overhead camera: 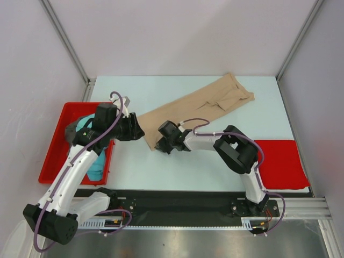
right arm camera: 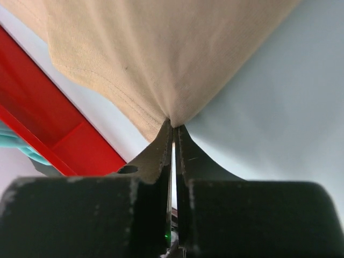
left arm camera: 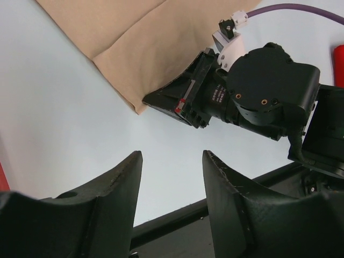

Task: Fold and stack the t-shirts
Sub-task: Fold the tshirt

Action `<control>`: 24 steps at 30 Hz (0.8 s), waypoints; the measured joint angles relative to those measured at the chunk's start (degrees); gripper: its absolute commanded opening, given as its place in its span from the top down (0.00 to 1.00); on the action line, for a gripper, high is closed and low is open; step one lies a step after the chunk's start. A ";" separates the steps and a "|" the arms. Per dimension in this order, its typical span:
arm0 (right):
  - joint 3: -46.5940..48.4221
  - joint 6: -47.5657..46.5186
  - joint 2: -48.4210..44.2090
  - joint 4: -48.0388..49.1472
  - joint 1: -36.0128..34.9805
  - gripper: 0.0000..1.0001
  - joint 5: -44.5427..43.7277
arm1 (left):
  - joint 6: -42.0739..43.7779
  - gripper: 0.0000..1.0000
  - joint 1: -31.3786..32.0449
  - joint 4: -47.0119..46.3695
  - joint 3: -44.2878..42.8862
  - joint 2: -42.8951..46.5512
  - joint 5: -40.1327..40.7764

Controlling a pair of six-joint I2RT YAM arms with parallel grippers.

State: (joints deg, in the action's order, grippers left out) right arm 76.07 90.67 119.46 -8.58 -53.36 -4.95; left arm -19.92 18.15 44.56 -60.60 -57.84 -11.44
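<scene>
Right gripper [right arm camera: 173,128] clamped tight on the tan trousers' corner; left gripper [left arm camera: 172,157] parted, holding nothing (white lettering [left arm camera: 217,97] unreadable).

The left arm [overhead camera: 72,169] hides most of the teal t-shirt [overhead camera: 99,169].

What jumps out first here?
The tan-beige pair of trousers stretches diagonally across the table toward the far right, with the right pincer shut on its near-left corner. The left pincer hangs open just beside that corner. A red tray at the left edge holds a teal t-shirt; a flat red mat lies near right.
</scene>
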 measured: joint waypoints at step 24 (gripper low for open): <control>-48.92 -19.98 -63.89 -27.82 -6.62 0.51 2.82 | 1.14 0.32 2.25 -8.96 9.77 -12.94 -10.86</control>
State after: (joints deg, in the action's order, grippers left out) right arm 27.16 70.70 55.57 -36.40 -59.99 -2.13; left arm -18.79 20.40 35.59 -50.83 -70.78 -22.31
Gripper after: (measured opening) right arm 0.331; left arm 0.667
